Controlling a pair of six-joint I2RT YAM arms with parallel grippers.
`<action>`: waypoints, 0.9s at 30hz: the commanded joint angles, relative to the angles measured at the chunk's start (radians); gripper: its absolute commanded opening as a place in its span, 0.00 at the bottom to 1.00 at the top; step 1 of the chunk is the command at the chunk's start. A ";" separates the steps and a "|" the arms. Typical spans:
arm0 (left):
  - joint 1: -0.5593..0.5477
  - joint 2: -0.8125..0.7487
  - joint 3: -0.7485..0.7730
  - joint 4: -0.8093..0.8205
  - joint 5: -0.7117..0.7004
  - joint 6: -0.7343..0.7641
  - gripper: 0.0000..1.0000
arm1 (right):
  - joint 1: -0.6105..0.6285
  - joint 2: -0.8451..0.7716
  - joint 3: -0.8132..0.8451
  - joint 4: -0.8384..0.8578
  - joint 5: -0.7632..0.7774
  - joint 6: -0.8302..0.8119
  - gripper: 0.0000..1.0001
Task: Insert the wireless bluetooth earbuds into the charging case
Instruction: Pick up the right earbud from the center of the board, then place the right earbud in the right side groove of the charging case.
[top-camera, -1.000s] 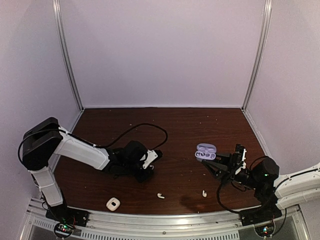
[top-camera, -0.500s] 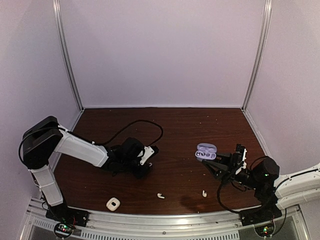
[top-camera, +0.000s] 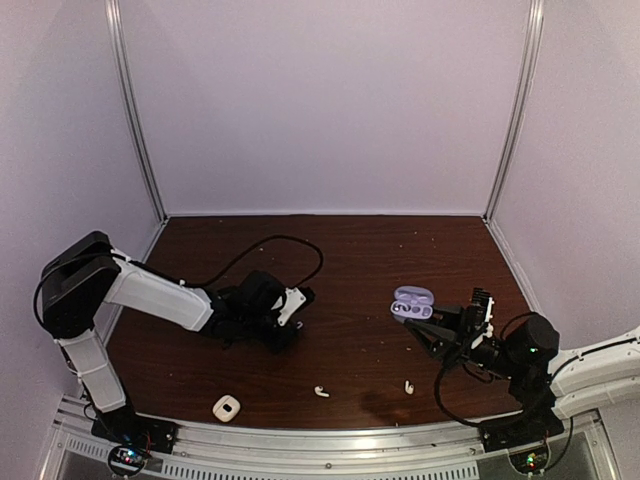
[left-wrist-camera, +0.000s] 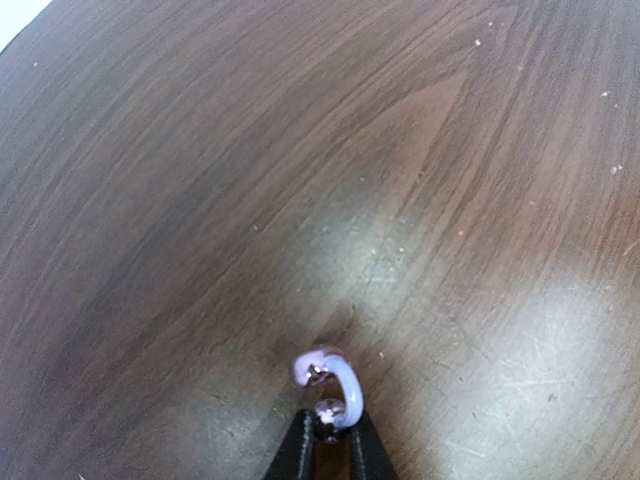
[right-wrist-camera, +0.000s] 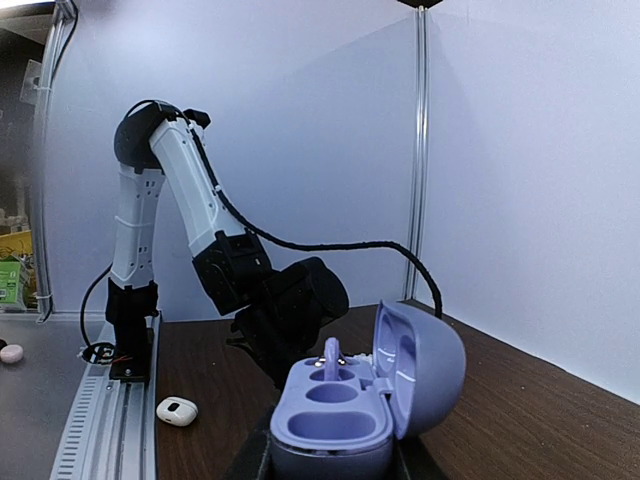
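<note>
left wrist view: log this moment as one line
left claw: shut on purple earbud | right claw: shut on open purple case | white earbuds: loose on table

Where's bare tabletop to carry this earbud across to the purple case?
Open: the middle strip of table between the left arm and the purple case, and the far half beyond the cable. Crowded: the near edge, with two white earbuds and a white case.

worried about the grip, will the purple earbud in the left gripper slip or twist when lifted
Probably light: the purple earbud fits between the thin tips of the left gripper. It may well pivot or slip, since the shut jaws pinch only one rounded, glossy end. Its curved body looks apt to roll if dropped.
</note>
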 joint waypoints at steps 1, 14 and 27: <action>0.007 -0.097 -0.009 0.046 0.050 0.034 0.04 | -0.004 -0.007 -0.007 0.008 0.013 -0.006 0.00; -0.030 -0.496 -0.040 -0.003 0.371 0.230 0.03 | -0.004 0.064 0.025 0.011 -0.125 -0.005 0.00; -0.240 -0.511 0.205 -0.309 0.463 0.364 0.03 | -0.004 0.303 0.153 0.027 -0.320 -0.004 0.00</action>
